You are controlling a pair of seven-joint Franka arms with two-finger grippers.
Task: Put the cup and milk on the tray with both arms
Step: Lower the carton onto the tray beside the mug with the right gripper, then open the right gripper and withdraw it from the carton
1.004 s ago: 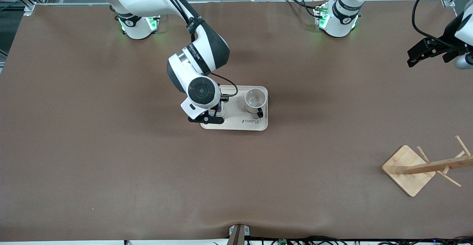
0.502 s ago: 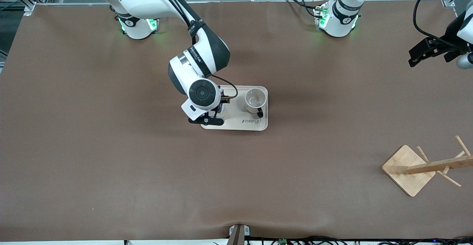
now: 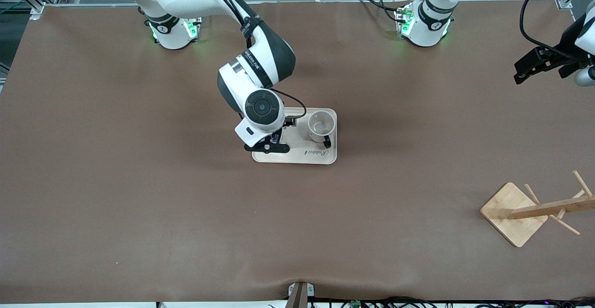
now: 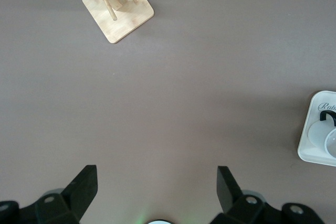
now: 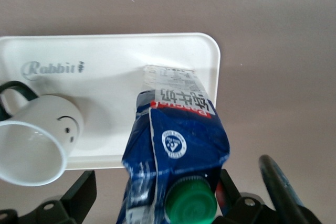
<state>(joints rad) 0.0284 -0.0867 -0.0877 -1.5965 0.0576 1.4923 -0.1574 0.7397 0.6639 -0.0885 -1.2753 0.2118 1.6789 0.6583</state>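
Both task items sit on our tray [image 3: 320, 157]: the cup [image 3: 320, 127] and, between our spread right gripper [image 5: 152, 195] fingers, the milk [image 5: 176, 150], released. Our left gripper [image 4: 157, 190] waits spread, well apart.

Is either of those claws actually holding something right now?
No. The right gripper stands open around the milk on the tray; the left gripper waits open over bare table.

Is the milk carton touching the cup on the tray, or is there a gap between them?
Apart. In the right wrist view, a strip of bare tray shows between the milk and the cup; both stand on it.
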